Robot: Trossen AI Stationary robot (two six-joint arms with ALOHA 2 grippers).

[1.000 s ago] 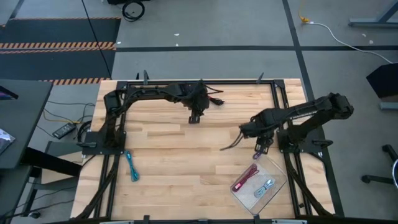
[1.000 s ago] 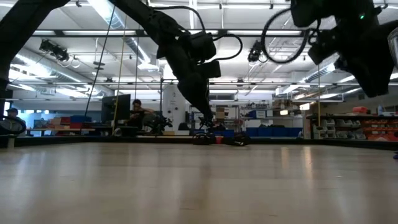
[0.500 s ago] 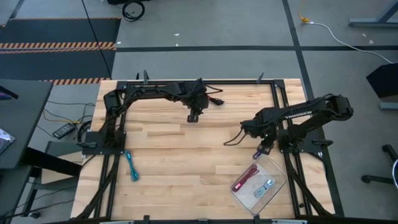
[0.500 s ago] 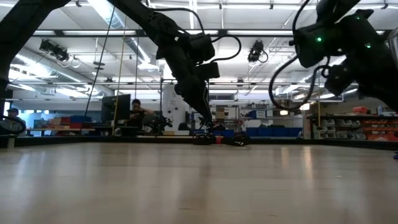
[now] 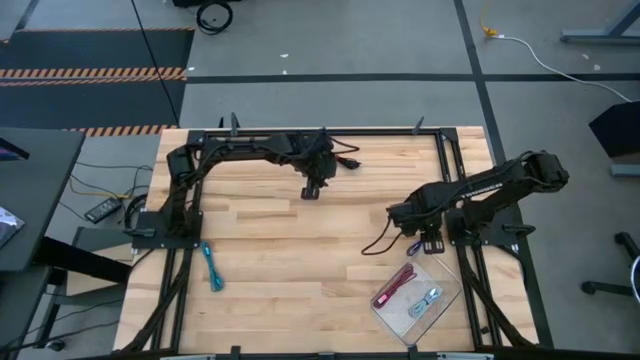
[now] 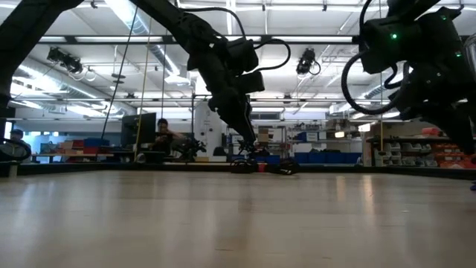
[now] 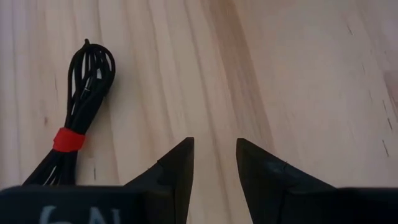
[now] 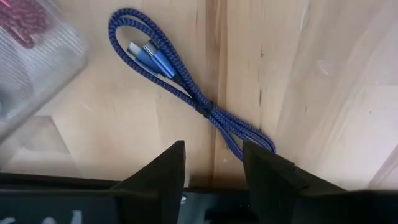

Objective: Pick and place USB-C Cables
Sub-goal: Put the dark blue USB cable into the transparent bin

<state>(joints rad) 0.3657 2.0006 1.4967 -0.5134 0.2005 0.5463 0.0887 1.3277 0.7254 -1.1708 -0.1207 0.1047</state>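
The purple cable [image 8: 186, 87] lies flat on the wood beside the clear tray [image 5: 440, 278], and my open right gripper [image 8: 213, 155] hovers over one end of it; in the high view this gripper [image 5: 427, 243] is at the tray's far corner, with the purple cable [image 5: 413, 248] beside it. The tray holds the maroon cable [image 5: 395, 285] and the pale blue cable [image 5: 428, 300]. The black cable with a red tie [image 7: 81, 93] lies next to my open left gripper [image 7: 214, 149], which is at the far middle of the table [image 5: 313, 190]. The teal cable [image 5: 211, 265] lies near the left arm's base.
The tray's corner [image 8: 37, 50] sits close to the purple cable. Dark frame rails [image 5: 440, 150] border the table. Bare wood [image 5: 290, 260] spreads across the table's middle. A long white cord [image 5: 540, 55] lies on the floor beyond the table.
My right arm has swung toward the table's near edge, bringing its gripper over the purple cable beside the tray. The loose black hose on that arm has swung with it. The cables on the table have stayed where they were.
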